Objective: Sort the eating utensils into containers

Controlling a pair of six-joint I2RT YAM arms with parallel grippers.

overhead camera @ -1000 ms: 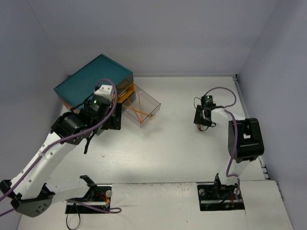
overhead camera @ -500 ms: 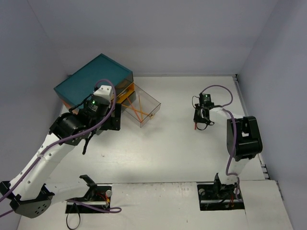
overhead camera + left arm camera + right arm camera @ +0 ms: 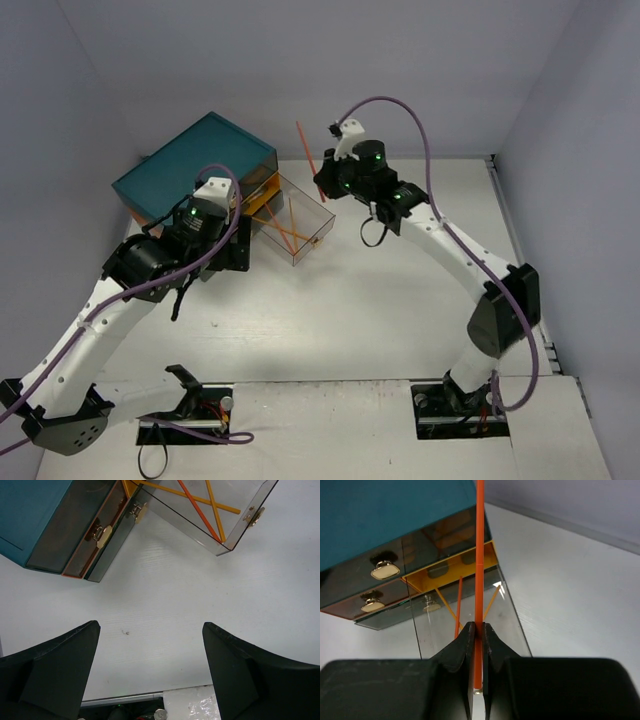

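The teal chest [image 3: 195,165] stands at the back left. One clear drawer [image 3: 310,215] is pulled out and holds several orange chopsticks [image 3: 285,232]. My right gripper [image 3: 325,183] is above the drawer's far side, shut on an orange chopstick [image 3: 305,145] that sticks up and back. In the right wrist view the gripper [image 3: 479,627] pinches the chopstick [image 3: 479,555] near its lower end, above the drawer [image 3: 512,622]. My left gripper [image 3: 240,250] is open and empty in front of the chest; in its wrist view [image 3: 150,630] the drawer [image 3: 235,530] lies ahead.
Three other drawers with pale knobs [image 3: 382,570] [image 3: 370,605] sit below the chest's teal top [image 3: 385,510]; one stands slightly out [image 3: 112,545]. Grey walls close in at the back and both sides. A raised edge [image 3: 520,250] runs along the table's right side.
My right arm has swung from the table's right side up and left to above the open drawer, carrying the orange chopstick. The left arm has hardly moved.
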